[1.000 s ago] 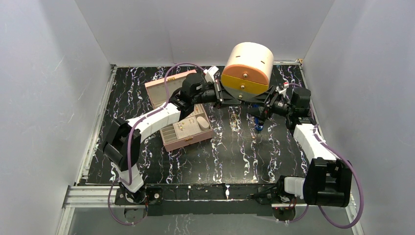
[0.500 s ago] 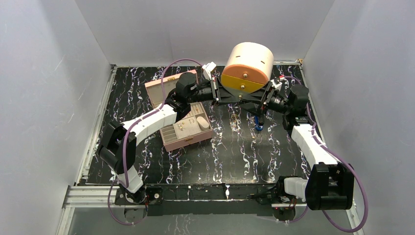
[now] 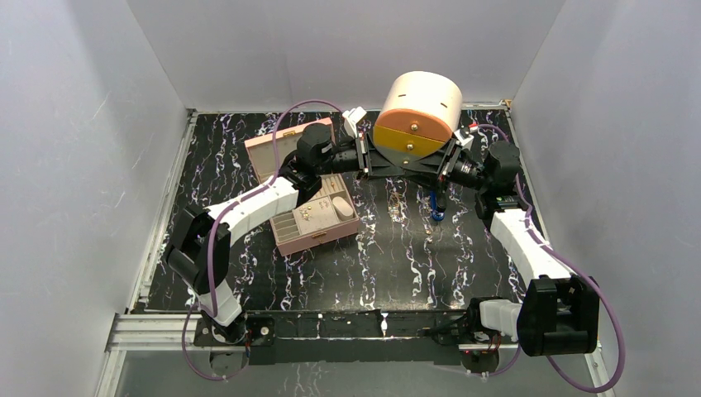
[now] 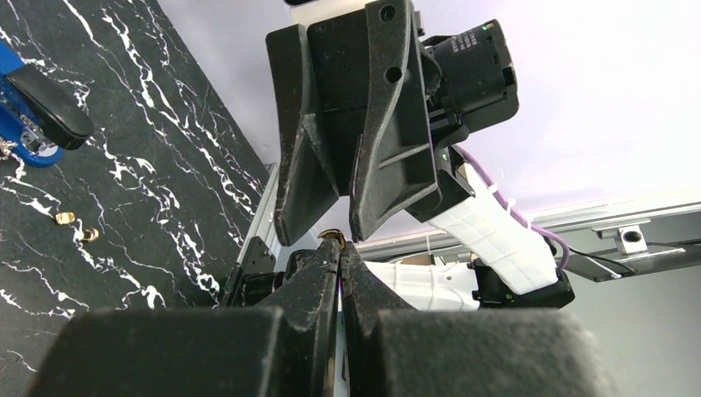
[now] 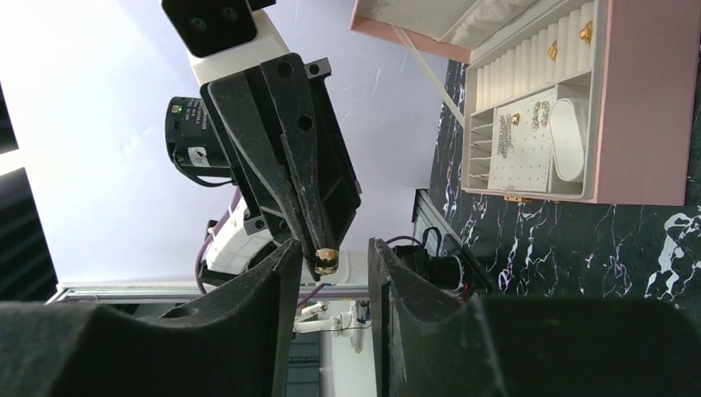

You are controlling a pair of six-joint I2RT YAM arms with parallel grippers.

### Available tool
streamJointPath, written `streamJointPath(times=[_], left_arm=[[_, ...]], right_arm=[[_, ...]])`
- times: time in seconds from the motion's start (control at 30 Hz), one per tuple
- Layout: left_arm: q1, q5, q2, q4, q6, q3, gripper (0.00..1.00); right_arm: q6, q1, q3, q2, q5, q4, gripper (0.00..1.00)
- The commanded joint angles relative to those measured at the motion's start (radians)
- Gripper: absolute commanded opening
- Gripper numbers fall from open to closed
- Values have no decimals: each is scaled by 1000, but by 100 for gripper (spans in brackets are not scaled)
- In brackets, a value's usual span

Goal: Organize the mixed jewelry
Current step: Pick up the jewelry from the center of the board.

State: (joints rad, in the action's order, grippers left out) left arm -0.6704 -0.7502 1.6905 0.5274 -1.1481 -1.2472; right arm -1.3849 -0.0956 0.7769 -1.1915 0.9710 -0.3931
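My left gripper (image 4: 339, 245) is shut on a tiny gold piece (image 4: 333, 237) pinched at its tips. It holds the piece in the air between the spread fingers (image 4: 388, 149) of my right gripper (image 5: 331, 252), which is open. In the right wrist view the gold piece (image 5: 326, 261) sits in the gap without touching either finger. In the top view both grippers meet tip to tip (image 3: 416, 168) in front of the round box. Two more gold pieces (image 4: 64, 218) lie on the black marbled table. The open pink box (image 3: 310, 207) holds several earrings (image 5: 517, 132).
A round cream and orange drawer box (image 3: 417, 112) stands at the back, just behind the grippers. A blue elongated object (image 3: 436, 207) lies on the table under the right gripper; it also shows in the left wrist view (image 4: 21, 124). Grey walls enclose the table.
My left arm has risen a little and the right gripper has shifted a little toward it, and the tips still meet. The left gripper stays shut on the gold piece.
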Motion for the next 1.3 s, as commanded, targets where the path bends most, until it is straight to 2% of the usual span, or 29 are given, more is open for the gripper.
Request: streamJointPath(times=[0.0, 0.23, 0.6, 0.83, 1.07, 1.27], left_arm=[[6, -29, -68, 40, 13, 18, 0], [5, -29, -67, 48, 11, 23, 0], [6, -29, -58, 71, -3, 16, 0], [14, -36, -41, 115, -83, 15, 0], [14, -44, -35, 102, -89, 12, 0], [16, -41, -32, 101, -87, 15, 0]], right_arm=[[0, -8, 27, 30, -1, -58, 42], [-42, -14, 8, 32, 1, -102, 30], [-46, -29, -9, 33, 7, -115, 35], [7, -30, -17, 55, -23, -100, 39], [1, -30, 2, 52, -50, -114, 36], [-28, -30, -8, 55, -57, -146, 29]])
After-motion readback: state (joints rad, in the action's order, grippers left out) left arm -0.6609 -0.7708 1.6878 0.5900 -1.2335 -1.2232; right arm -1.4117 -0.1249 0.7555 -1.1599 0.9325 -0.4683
